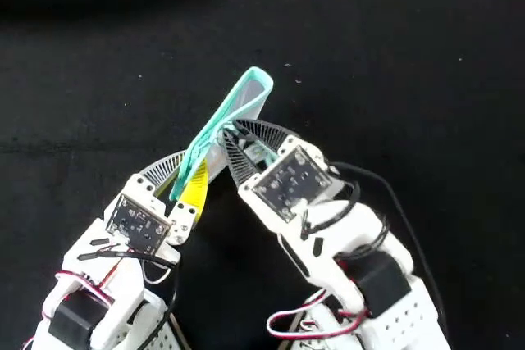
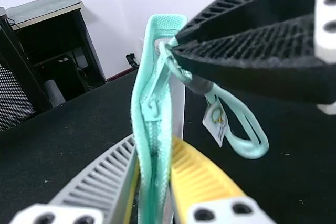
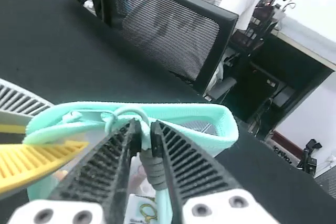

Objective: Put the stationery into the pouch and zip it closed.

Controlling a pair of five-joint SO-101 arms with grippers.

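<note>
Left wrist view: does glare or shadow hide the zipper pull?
Left wrist view: even light, no glare; the zipper pull shows at the tips of the right gripper. Right wrist view: pull shaded between the black fingers. High view: the pouch stands out on the dark table.

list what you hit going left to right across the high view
left arm's wrist camera → left gripper, shut on the pouch → right gripper, shut on the zipper pull → right arm's wrist camera
</note>
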